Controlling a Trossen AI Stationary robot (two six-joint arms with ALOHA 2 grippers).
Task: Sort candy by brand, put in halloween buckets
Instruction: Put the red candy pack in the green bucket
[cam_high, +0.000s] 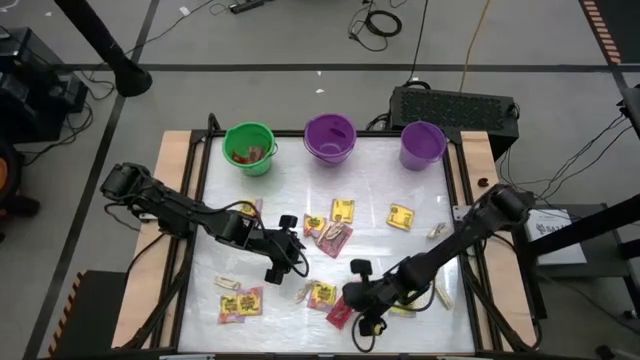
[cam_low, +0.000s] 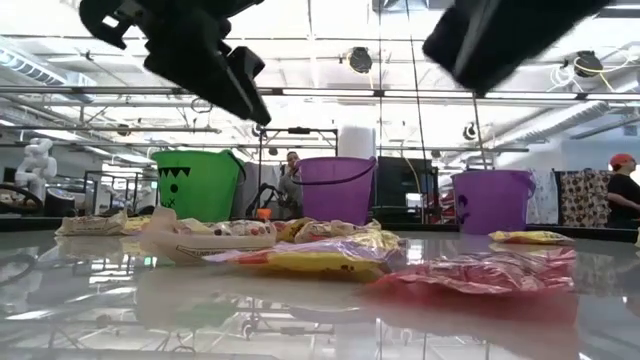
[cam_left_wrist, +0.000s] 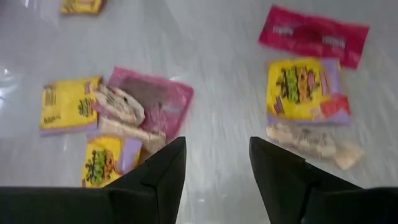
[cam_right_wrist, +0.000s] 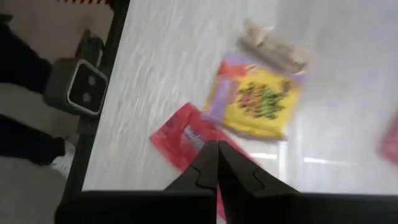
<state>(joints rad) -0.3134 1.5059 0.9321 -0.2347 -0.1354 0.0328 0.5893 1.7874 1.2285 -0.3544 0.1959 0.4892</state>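
Candy lies scattered on the white table: a red packet (cam_right_wrist: 183, 140) (cam_high: 338, 315), a yellow packet (cam_right_wrist: 258, 102) and a tan piece (cam_right_wrist: 273, 46) beside it. My right gripper (cam_right_wrist: 217, 155) (cam_high: 352, 298) hangs shut above the red packet with nothing between its fingers; that packet lies flat on the table (cam_low: 480, 272). My left gripper (cam_left_wrist: 217, 168) (cam_high: 292, 246) is open over the table's middle, above a pink packet (cam_left_wrist: 152, 99) and yellow pieces. The green bucket (cam_high: 249, 148), purple bucket (cam_high: 330, 137) and lavender bucket (cam_high: 422, 144) stand along the far edge.
More yellow packets (cam_high: 343, 210) (cam_high: 400, 216) lie mid-table, with others near the left front (cam_high: 240, 303). The green bucket holds red pieces. A black frame (cam_high: 170, 200) borders the table. A black box (cam_high: 455, 105) sits behind the far right corner.
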